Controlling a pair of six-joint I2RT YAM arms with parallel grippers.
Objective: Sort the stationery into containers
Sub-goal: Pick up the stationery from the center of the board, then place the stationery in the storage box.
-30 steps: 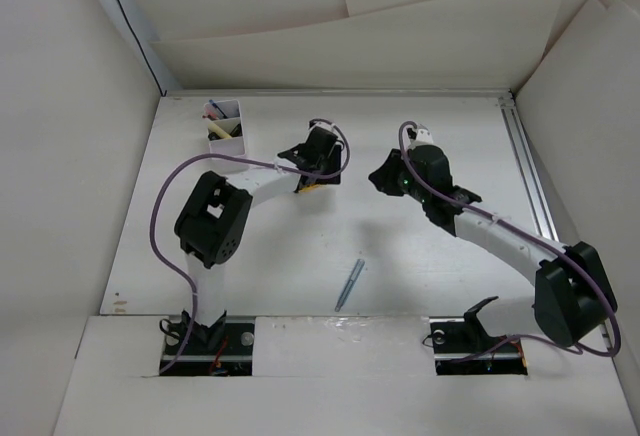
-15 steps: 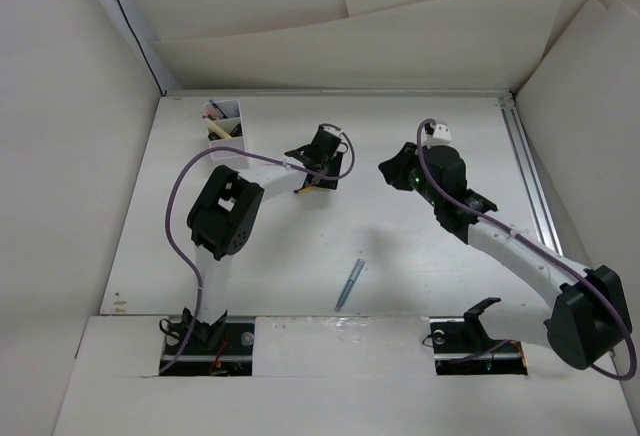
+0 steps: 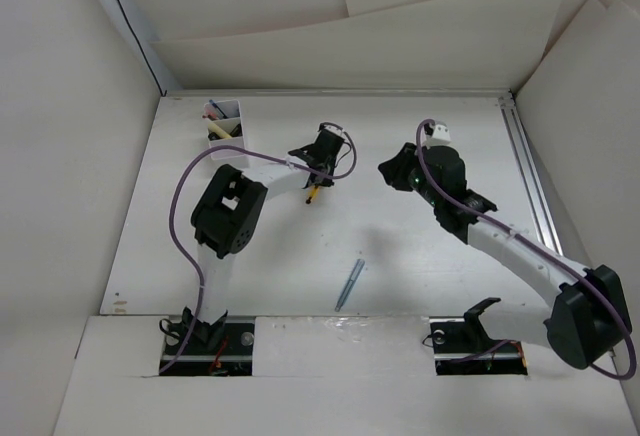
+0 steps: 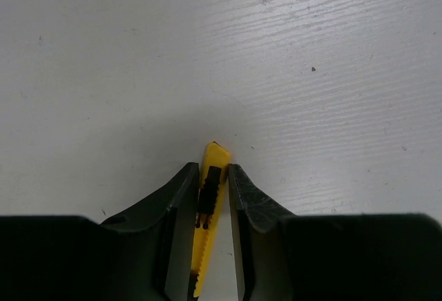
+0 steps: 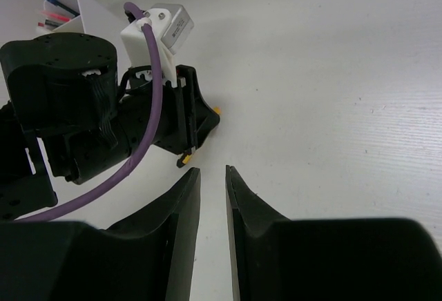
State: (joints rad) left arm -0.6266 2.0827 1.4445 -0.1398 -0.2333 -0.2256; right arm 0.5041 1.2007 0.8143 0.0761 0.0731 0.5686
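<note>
The container (image 3: 223, 121) is sitting well off to the left of the left gripper (image 4: 212, 171), on its far side, with a few pens poking out of it. The likeliest trouble lies on the carry toward it. The yellow highlighter (image 4: 206, 246) is lying almost lengthwise between the fingers (image 4: 181, 204), slightly slanted, so only narrow strips of pad are bearing on its smooth sides. A quick swing could be enough for it to swivel or slide out onto the table (image 4: 290, 59). Arriving slanted, its tip could also catch on the container's rim or on the pens inside and tip over the edge. The grey pen (image 3: 350, 284) is lying alone, back from both hands toward the arm bases and between them, clear of any likely path. The right gripper (image 5: 212, 172) is hanging just beside the left one, looking straight at it, and a sideways move by either arm could be bringing the two together.

The left gripper is closing tight on the highlighter, its jaws narrowed to the marker's width, and the yellow tip is showing just past the fingertips. The right gripper is holding nothing, with a slim gap standing between its jaws and only bare table under them.
</note>
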